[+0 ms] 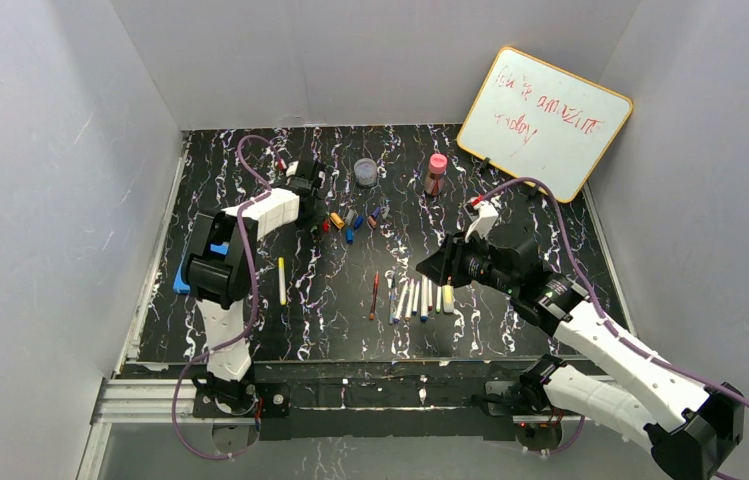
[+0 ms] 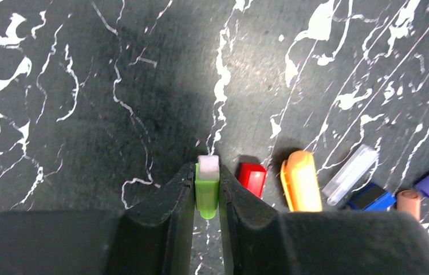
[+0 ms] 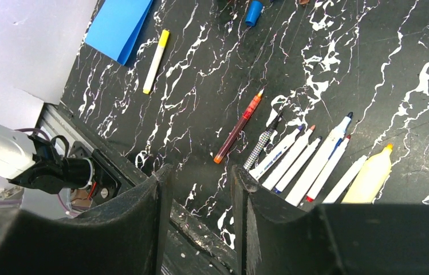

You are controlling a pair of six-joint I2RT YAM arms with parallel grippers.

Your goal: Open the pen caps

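Right claw [image 3: 197,172] hangs over the near part of the tabletop [image 3: 326,69] with its jaws apart and nothing between them; only the marbled black surface shows in the gap. Just beside it lies a row of pens [image 3: 309,160], mostly white barrels side by side with small coloured tips. A yellow highlighter [image 3: 372,175] lies at one end of the row and a dark red pen [image 3: 237,129] at the other, a little apart from the rest. Farther toward the left side, a white pen with yellow ends [image 3: 156,61] lies alone, near a blue folded sheet [image 3: 117,26] at the tabletop's edge.

Beyond the pens, toward the back, the left claw [image 2: 207,177] is down close to the tabletop, its jaws closed on a green cap [image 2: 206,195] with a white end, which is pinched upright between the two fingers. Just beside it, loose caps lie in a line on the surface: a red cap [image 2: 252,179], an orange cap [image 2: 302,180], a clear cap [image 2: 349,173], then a few blue and brown ones at the edge of the wrist view.

Behind these stand a round clear jar [image 1: 365,172] and a pink-capped bottle [image 1: 436,172], well apart from each other. A whiteboard [image 1: 545,120] with red writing leans in the far right corner.
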